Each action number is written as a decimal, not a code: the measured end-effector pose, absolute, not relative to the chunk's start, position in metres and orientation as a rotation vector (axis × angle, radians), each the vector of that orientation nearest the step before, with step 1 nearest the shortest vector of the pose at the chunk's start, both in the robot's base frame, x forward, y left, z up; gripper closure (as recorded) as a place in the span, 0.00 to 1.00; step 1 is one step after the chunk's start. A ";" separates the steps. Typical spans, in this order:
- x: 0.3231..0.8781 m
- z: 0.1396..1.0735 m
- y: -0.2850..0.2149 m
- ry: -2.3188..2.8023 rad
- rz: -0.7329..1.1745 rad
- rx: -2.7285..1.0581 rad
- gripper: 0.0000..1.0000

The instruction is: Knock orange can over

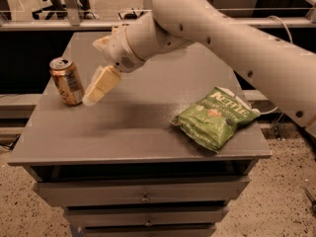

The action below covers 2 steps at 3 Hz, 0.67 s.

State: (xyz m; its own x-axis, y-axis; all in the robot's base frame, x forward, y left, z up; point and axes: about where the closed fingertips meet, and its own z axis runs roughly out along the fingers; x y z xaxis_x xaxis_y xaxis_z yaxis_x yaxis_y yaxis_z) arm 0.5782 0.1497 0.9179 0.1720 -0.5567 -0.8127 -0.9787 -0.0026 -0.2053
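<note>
The orange can [66, 81] stands upright near the left edge of the grey table [143, 127]. It is copper-orange with a silver top and a pale label patch. My gripper [100, 87] hangs from the white arm just to the right of the can, its pale fingertip end almost touching the can's lower side. The arm reaches in from the upper right across the table.
A green chip bag [216, 116] lies at the table's right front. The arm hides the table's back middle. Drawers sit below the tabletop. A rail and chair legs stand behind the table.
</note>
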 end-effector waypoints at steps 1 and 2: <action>0.590 0.910 0.175 1.442 0.740 -1.629 0.00; 0.594 0.901 0.197 1.419 0.831 -1.592 0.00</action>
